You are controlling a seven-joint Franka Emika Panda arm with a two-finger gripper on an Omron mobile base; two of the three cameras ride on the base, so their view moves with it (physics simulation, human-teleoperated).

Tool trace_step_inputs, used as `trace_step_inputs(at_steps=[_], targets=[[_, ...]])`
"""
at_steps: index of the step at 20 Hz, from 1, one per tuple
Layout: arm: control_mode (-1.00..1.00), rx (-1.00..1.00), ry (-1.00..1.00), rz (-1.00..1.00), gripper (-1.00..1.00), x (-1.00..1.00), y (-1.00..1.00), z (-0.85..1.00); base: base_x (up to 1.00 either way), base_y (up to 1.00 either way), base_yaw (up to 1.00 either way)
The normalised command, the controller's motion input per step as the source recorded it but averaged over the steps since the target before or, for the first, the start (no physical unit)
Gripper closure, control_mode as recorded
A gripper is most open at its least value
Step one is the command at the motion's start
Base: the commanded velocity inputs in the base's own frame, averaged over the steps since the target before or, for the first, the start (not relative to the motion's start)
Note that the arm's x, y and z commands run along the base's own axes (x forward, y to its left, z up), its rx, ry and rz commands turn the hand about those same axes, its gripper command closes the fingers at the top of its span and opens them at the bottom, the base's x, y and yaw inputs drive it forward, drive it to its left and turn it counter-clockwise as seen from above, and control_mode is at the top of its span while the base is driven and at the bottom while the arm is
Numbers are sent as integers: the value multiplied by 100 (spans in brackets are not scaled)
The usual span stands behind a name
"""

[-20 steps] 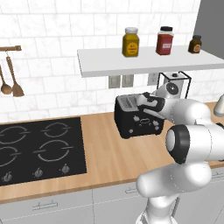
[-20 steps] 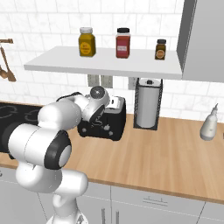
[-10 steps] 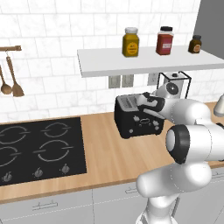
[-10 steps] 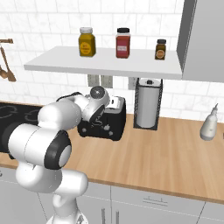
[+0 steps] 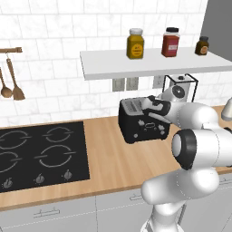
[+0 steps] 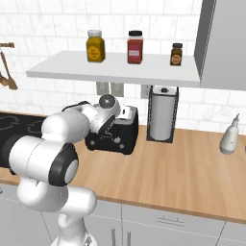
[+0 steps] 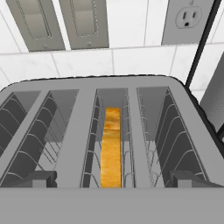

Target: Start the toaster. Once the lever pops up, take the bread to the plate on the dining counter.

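The black toaster (image 5: 142,129) stands on the wood worktop against the tiled wall, also seen from the other side as the toaster (image 6: 117,140). In the hand view I look straight down into the toaster's grey slots (image 7: 65,131). The bread (image 7: 111,148) stands on edge deep in one slot, its top edge browned orange. My gripper (image 7: 113,179) hangs open just above the toaster's top, one dark fingertip (image 7: 37,178) on each side of the bread's slot, holding nothing. From the left base view the gripper (image 5: 153,107) sits over the toaster's right half. The plate and the dining counter are out of view.
A paper towel holder (image 6: 162,113) stands right beside the toaster. The black hob (image 5: 41,154) lies to the left. A white shelf (image 5: 149,65) with three jars hangs low overhead. A soap bottle (image 6: 229,137) stands at the far right. Wall sockets (image 7: 189,17) are behind.
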Motion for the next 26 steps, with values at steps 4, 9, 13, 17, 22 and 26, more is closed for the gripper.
trace_step_inputs(at_steps=[4, 9, 13, 17, 22, 26], targets=[[-100, 0, 0, 0, -100, 0, 0, 0, 0, 0, 0], [-100, 0, 0, 0, -100, 0, 0, 0, 0, 0, 0], [-100, 0, 0, 0, -100, 0, 0, 0, 0, 0, 0], [-100, 0, 0, 0, -100, 0, 0, 0, 0, 0, 0], [-100, 0, 0, 0, -100, 0, 0, 0, 0, 0, 0], [-100, 0, 0, 0, -100, 0, 0, 0, 0, 0, 0]])
